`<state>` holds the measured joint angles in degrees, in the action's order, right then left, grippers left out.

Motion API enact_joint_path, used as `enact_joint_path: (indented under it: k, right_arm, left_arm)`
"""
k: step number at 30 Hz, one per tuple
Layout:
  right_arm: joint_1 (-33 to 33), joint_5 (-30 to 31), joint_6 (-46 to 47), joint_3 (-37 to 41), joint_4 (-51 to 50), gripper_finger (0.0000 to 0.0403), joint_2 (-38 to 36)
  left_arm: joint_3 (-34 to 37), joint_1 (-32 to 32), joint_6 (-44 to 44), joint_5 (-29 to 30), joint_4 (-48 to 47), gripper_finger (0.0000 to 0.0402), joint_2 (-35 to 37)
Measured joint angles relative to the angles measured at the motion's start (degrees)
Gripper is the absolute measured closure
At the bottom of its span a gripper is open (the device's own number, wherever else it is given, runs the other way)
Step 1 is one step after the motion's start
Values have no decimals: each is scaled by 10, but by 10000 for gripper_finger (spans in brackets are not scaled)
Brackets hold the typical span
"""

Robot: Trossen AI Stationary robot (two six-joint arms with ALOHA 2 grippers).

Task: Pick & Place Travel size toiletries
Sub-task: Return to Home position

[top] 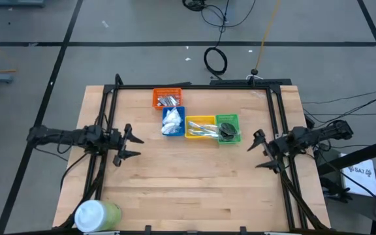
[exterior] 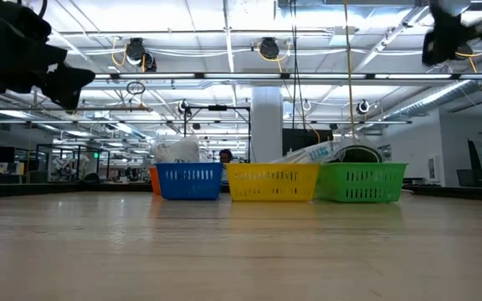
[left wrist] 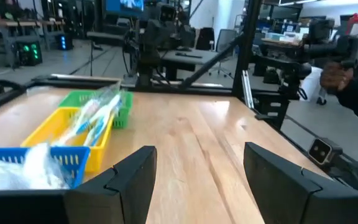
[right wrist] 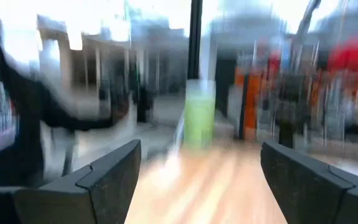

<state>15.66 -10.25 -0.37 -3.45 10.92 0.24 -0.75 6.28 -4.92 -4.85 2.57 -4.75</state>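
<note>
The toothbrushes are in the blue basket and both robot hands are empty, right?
Not quite: the high view shows the toothbrushes in the yellow basket instead. The left hand and right hand are indeed empty.

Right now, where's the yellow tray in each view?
High view: yellow tray at the far middle of the table, between blue tray and green tray.
Low view: centre, same neighbours.
Left wrist view: between them again.
Right wrist view: not in it.
Shared landmark: the blue tray beside it.
</note>
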Motion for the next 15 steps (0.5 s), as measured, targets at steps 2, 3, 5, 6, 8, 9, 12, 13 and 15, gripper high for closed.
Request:
enact_joint_path:
  k: [2,3,5,6,8,9,12,13,15]
  right_arm:
    - [-1,1,1,23,71,89,-1]
    - [-2,8,1,23,73,89,0]
    - [-1,47,8,23,43,89,8]
    - [-2,69,10,23,50,89,10]
    - [-2,97,12,24,56,87,9]
    - [-2,109,12,24,63,87,10]
    - [-2,119,18,25,39,89,15]
    - [-2,117,18,25,30,89,15]
    - [-2,116,20,25,13,89,17]
  left_arm:
    - [0,-25,1,-24,7,163,0]
    - [-1,-37,5,-36,8,163,0]
    - [-1,-61,23,-42,9,163,0]
    - [-1,-71,31,-39,14,163,0]
    - [-1,-86,45,-23,12,163,-1]
    - [-1,-92,49,-14,7,163,-1]
    - [-1,-101,22,10,8,163,-2]
    - [-1,-102,11,16,9,163,-2]
    - [-1,-102,6,24,6,163,-2]
